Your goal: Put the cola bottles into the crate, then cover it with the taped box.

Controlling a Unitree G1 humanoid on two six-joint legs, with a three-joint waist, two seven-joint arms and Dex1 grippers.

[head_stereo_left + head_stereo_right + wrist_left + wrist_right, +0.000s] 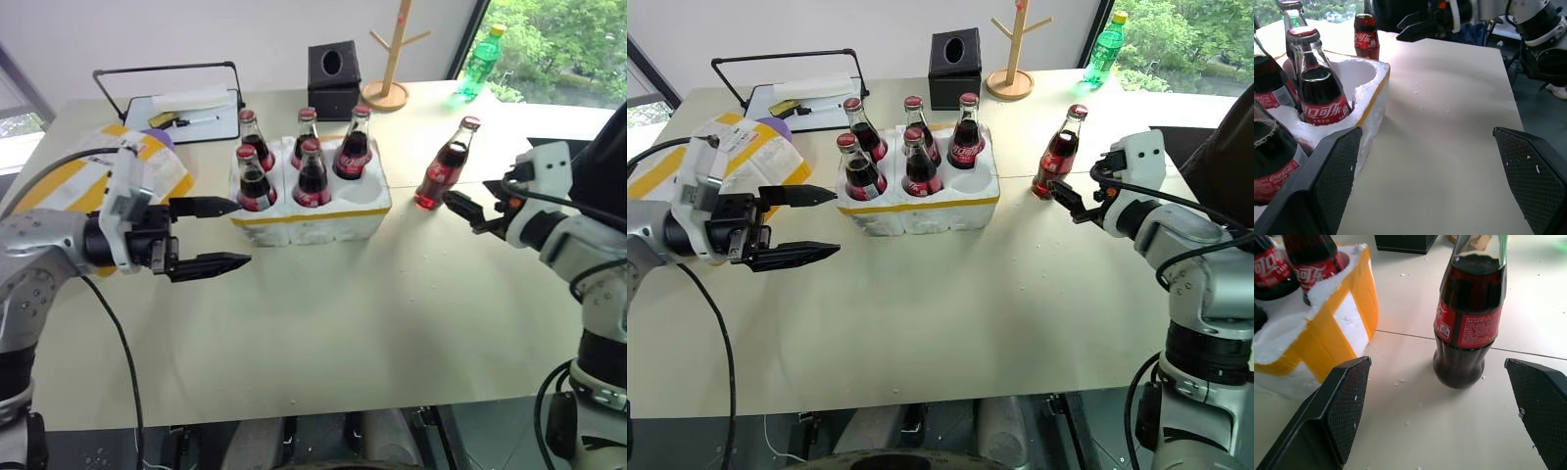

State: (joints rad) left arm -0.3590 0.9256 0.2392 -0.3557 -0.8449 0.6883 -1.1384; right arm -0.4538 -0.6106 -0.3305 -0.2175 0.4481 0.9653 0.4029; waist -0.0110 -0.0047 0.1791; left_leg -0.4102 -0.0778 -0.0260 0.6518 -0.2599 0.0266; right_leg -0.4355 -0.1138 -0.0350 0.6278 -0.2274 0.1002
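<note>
Both tools released: right tool (458, 204) faces a lone bottle (446, 164) beside the crate (313, 211); tissue box (333, 78) at the table's (392, 323) far edge.

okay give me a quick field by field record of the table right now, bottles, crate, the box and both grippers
bottles in crate: five cola bottles
empty well: one, at the crate's right front corner
loose bottle: upright on the table, right of the crate; last cola bottle
taped box: left of the crate, not yet on it
left gripper: open, empty, beside the crate
right gripper: open, empty, aimed at the loose bottle
</note>
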